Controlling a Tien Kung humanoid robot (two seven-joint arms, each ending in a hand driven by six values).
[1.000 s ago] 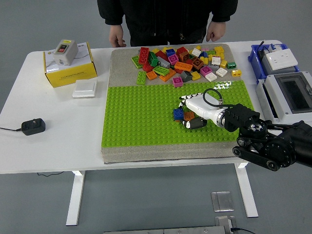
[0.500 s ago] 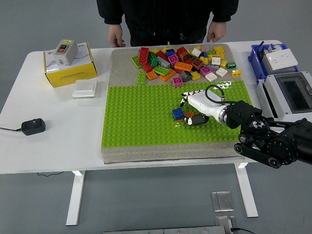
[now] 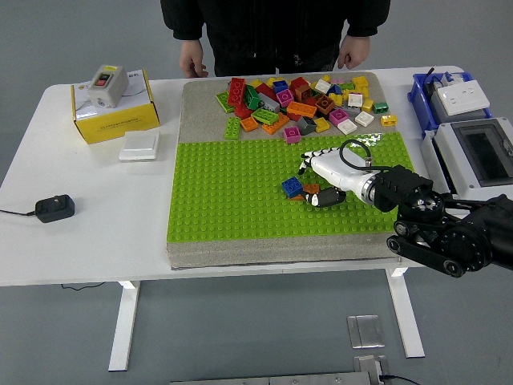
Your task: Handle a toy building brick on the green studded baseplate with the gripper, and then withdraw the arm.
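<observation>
Now hand (image 3: pixel 314 178) — beside blue brick (image 3: pixel 292 186)

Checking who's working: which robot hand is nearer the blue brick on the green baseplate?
Right. The right hand reaches in just right of the blue brick on the green baseplate; the left hand is out of view.

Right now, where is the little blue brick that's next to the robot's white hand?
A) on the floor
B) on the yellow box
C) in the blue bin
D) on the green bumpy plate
D: the blue brick sits on the green bumpy plate, just left of the robot's right hand, apart from the brick pile behind.
</observation>
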